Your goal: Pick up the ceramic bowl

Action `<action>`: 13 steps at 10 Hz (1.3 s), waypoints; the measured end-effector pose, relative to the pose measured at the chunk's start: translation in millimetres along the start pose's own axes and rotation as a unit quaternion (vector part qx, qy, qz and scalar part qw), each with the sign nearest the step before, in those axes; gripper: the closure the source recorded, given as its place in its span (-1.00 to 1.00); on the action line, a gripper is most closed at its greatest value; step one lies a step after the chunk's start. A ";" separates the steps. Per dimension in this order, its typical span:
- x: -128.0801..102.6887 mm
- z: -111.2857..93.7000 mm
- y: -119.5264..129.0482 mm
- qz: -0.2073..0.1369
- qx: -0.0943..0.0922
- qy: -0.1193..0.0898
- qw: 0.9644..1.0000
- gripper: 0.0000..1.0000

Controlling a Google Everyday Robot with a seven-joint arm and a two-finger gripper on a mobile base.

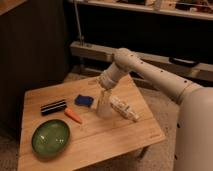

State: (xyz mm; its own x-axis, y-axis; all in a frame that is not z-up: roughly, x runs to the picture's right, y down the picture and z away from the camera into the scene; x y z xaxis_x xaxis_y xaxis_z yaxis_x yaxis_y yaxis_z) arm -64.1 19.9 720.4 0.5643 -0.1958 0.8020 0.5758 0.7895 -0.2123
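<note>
The robot's claw (104, 104) hung released over the middle of the worktop (120, 142), grasping nothing. The green ceramic bowl (50, 137) sat untouched and well apart from it, past a small orange item (73, 116), toward the worktop's lower-left corner in the camera view.

One raised camera, perhaps head-mounted, looks down at table (125, 136), gripper (103, 98) centred.

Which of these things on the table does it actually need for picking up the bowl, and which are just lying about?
Needed: green ceramic bowl, front-left corner; gripper, over the middle of the table.
Lying about: black striped block, blue packet, orange stick, white packet.
</note>
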 end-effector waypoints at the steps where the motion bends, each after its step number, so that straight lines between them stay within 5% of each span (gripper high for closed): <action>1: -10.4 -3.6 0.0 -0.030 0.002 0.003 1.000 -0.60; 5: -18.1 -5.6 -1.6 -0.054 0.005 0.008 0.998 -0.60; 8: -47.7 18.9 -10.1 -0.152 0.019 0.011 0.988 -0.60; 12: -80.7 47.8 1.8 -0.320 0.078 -0.034 0.944 -0.60; 13: -83.6 50.2 2.9 -0.337 0.086 -0.041 0.937 -0.60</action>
State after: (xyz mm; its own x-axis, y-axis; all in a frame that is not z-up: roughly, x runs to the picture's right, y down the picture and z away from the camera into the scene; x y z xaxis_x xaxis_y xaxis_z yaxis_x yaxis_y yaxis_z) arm -139.4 67.8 680.8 0.0559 -0.6435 0.7634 0.6765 0.5868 0.4450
